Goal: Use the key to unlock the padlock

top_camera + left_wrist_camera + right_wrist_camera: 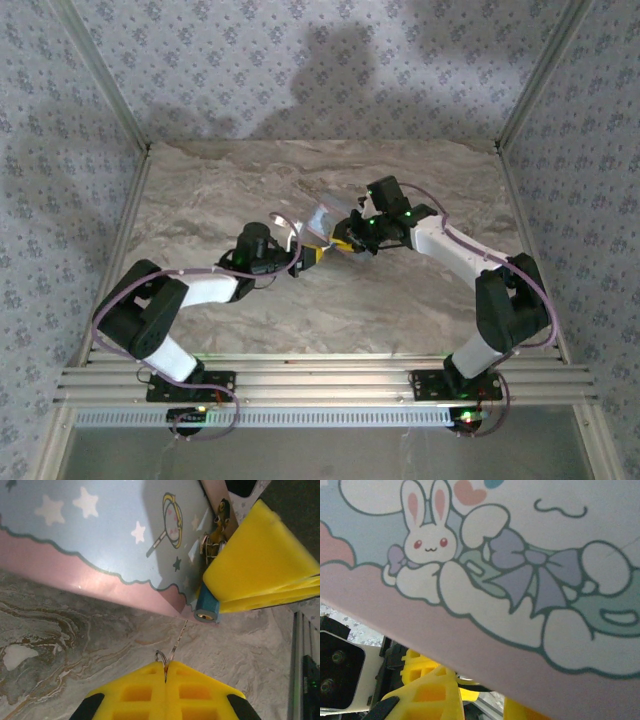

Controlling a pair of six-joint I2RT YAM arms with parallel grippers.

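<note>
Blue padlock beside box | left end effector — pinching key

Just below the padlock, the left gripper pinches the key, tip aimed at it; the right gripper clasps its right side, the starry box up-left.

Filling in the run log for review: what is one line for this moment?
phase: key alignment | left gripper: shut on key | right gripper: holding padlock beside box | key tip: short of keyhole, not inserted
</note>
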